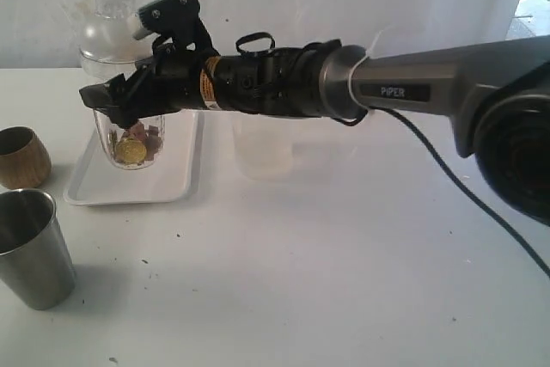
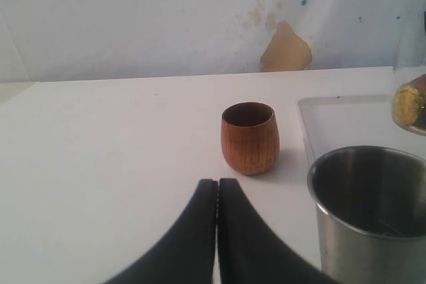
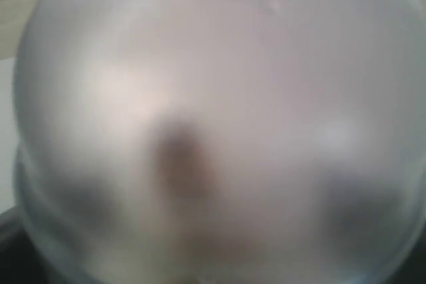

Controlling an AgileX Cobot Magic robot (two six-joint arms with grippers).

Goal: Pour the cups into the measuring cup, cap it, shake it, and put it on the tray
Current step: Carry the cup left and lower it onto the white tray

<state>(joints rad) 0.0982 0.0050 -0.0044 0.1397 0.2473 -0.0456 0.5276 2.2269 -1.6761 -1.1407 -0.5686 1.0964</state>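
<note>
The clear measuring cup (image 1: 131, 145) is held above the white tray (image 1: 172, 185), with gold and reddish pieces in its bottom. A frosted domed cap (image 1: 106, 33) sits on top of it and fills the right wrist view (image 3: 213, 124). My right gripper (image 1: 120, 100) reaches across from the right, its jaws closed around the cup's upper part. The brown wooden cup (image 1: 21, 157) (image 2: 249, 138) stands upright at the far left. In front of it is the steel tumbler (image 1: 33, 248) (image 2: 373, 211). My left gripper (image 2: 217, 181) is shut on nothing, a short way from the wooden cup.
A frosted translucent cup (image 1: 262, 150) stands right of the tray, partly hidden behind the right arm. That arm's black cable (image 1: 464, 180) trails over the table on the right. A white wall closes off the back.
</note>
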